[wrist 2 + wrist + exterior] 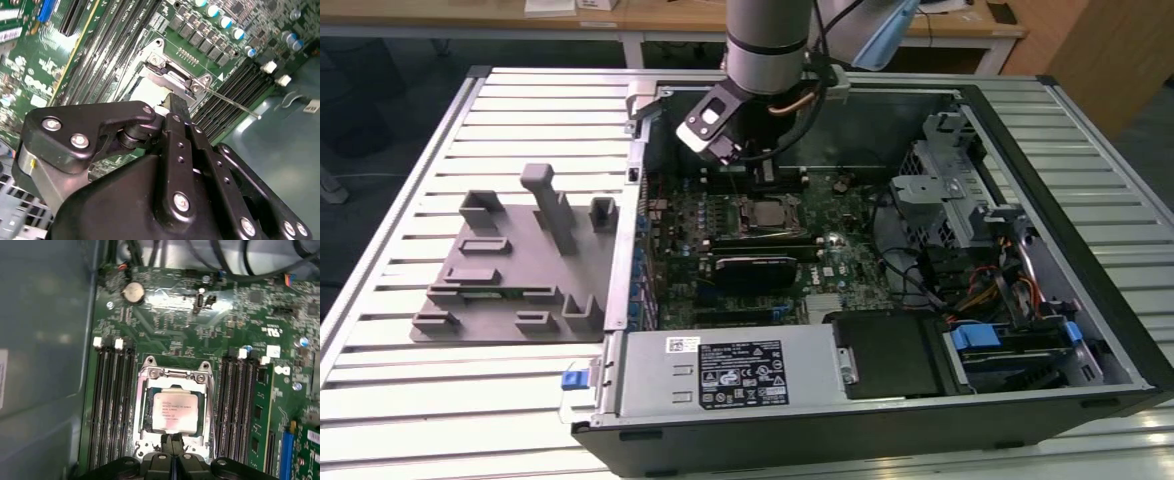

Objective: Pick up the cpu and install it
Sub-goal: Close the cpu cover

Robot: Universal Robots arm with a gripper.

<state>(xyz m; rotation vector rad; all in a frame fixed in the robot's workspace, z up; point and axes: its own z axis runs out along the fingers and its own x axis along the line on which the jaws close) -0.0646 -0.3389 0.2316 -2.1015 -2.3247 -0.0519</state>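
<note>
The cpu (173, 410) lies flat in its socket on the green motherboard (175, 325), silver top up, with the metal socket frame (172, 372) around it. In the exterior view the cpu (767, 212) sits mid-board inside the open computer case. My gripper (172, 442) hovers just above the socket's edge, fingers pressed together and shut with nothing between them. In the second wrist view the gripper (173, 102) points down at the socket frame (167, 75), and its body hides most of the chip. In the exterior view the gripper (766, 178) hangs under the arm's wrist.
Memory slots (112, 405) flank the socket on both sides. A thin socket lever (235, 103) sticks out sideways. A black block (754, 268) lies near the socket. Grey fixture blocks (507, 270) stand at the exterior view's left, a power supply (720, 370) in front, and cables and drive cage (961, 220) on the right.
</note>
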